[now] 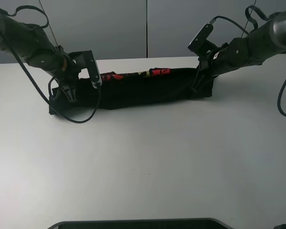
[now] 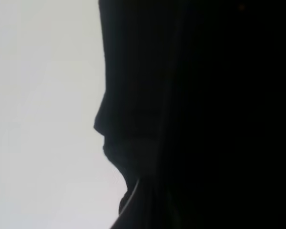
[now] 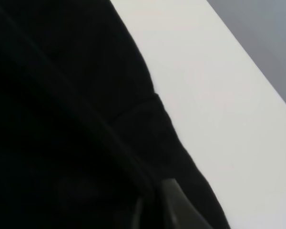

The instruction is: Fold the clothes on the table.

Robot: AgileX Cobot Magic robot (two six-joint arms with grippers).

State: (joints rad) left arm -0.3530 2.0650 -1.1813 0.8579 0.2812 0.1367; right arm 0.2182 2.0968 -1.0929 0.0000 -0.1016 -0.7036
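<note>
Clothes, one black T-shirt, meet the left fingers at their left end, where those fingers are pressed together and clamped on the dark cloth. The left wrist view is mostly filled by that cloth close before the lens, with white counter beside it. At the opposite end the right fingers show only as one grey tip against the black cloth, and they are together, shut on the cloth. Between the two ends they lie as a long narrow band across the far part of the counter, near its back edge, with red and yellow print along the far side. A black cable by the left arm loops onto the counter in front of the band. The right arm reaches in from the right, and grey wall panels stand behind.
</note>
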